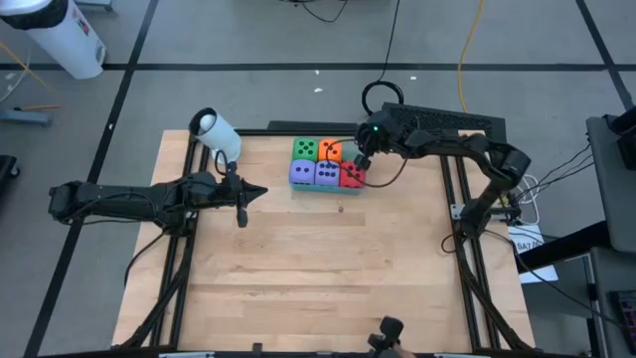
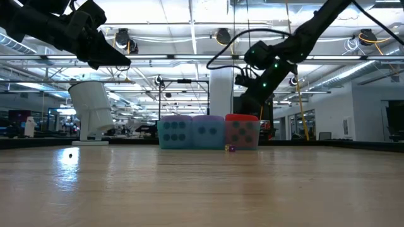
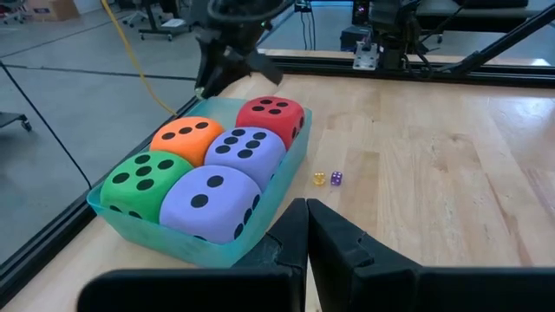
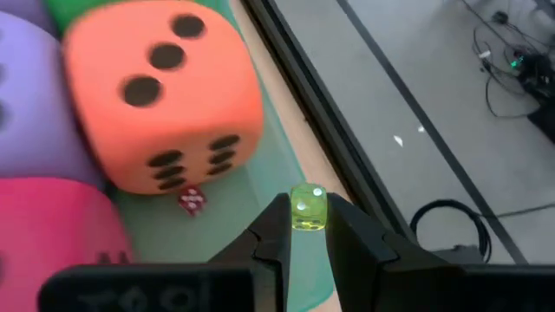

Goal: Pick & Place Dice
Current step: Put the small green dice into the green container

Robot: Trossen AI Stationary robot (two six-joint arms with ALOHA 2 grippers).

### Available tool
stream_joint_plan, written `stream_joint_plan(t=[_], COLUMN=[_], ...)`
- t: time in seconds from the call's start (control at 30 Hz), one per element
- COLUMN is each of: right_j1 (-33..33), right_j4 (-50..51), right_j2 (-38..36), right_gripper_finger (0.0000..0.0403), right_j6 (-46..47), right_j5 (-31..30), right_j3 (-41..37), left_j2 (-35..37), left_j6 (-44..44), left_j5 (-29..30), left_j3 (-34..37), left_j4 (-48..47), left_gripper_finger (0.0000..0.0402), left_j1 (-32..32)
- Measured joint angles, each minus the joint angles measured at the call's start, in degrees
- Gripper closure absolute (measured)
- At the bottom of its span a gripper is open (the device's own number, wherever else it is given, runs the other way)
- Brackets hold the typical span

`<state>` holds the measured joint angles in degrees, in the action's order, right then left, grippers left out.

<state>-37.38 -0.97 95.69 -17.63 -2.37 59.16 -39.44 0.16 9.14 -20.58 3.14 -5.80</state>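
Green tray [image 3: 290, 156] holds five foam dice [image 3: 227, 173]; right gripper [image 4: 303, 227] fingers pinch a tiny green die [image 4: 308, 208].

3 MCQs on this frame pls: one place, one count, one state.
1. Where do the tiny yellow die and tiny purple die lie?
A. in the tray
B. on the table beside the tray
C. on top of a red die

2. How many large dice sit in the tray?
A. three
B. four
C. five

3. The right gripper is:
A. open and empty
B. shut on the tiny green die
C. shut on an orange die

Key:
1 B: the left wrist view shows both on bare wood just outside the tray wall.
2 C: green, orange, red and two purple fill it.
3 B: the right wrist view shows it pinched between the fingertips.
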Motion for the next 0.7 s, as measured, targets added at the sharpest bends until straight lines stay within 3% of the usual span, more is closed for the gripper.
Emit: stream_joint_plan(t=[0.2,0.7], right_j1=[-0.9,-0.4], right_j4=[-1.5,-0.9], right_j2=[1.0,1.0], right_gripper_finger=[0.0347,0.0283], right_j6=[1.8,2.3], right_j5=[2.1,5.8], right_j3=[0.0,0.0], left_j2=[0.0,0.0], left_j6=[-0.1,-0.2], left_j5=[0.0,0.0], left_j3=[0.0,0.0], left_j4=[0.0,0.0], left_gripper_finger=[0.0387,0.0387], left_j1=[0.0,0.0])
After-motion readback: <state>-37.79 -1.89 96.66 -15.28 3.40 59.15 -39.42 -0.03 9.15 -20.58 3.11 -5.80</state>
